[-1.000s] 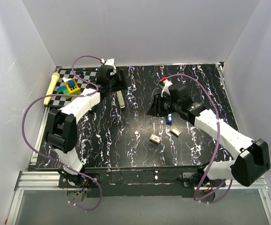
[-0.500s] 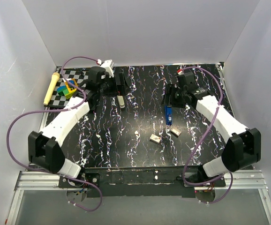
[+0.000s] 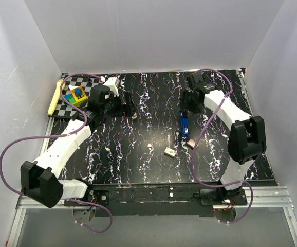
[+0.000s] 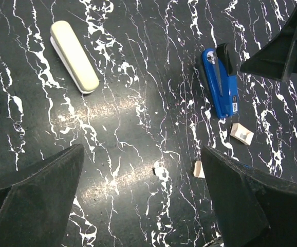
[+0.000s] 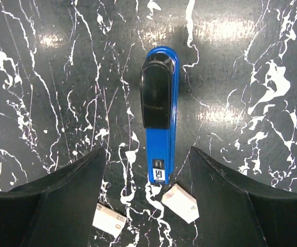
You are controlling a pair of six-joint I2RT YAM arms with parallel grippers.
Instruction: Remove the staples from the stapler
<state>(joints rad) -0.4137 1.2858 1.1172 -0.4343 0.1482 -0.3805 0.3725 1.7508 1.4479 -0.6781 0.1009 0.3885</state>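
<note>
The blue stapler [image 3: 184, 125] lies flat on the black marbled table, right of centre, with its arms together. It shows in the right wrist view [image 5: 162, 149] with a black top piece, and in the left wrist view [image 4: 219, 85]. My right gripper [image 3: 189, 104] hovers just beyond it, open and empty, with its fingers either side of the stapler's near end [image 5: 148, 206]. My left gripper [image 3: 124, 105] is open and empty above the table's back left [image 4: 143, 206]. No loose staples can be made out.
A cream rounded bar [image 4: 74, 56] lies near my left gripper. Two small pale boxes [image 3: 170, 152] [image 3: 191, 144] and a tiny white scrap [image 3: 149, 146] lie just in front of the stapler. A checkered mat [image 3: 66, 105] holds a coloured toy [image 3: 77, 95] and a yellow stick [image 3: 54, 99].
My right gripper has come down toward the stapler's far end, leaving most of it in view on the table. My left arm has swung and its gripper shifted toward the near edge and slightly up.
</note>
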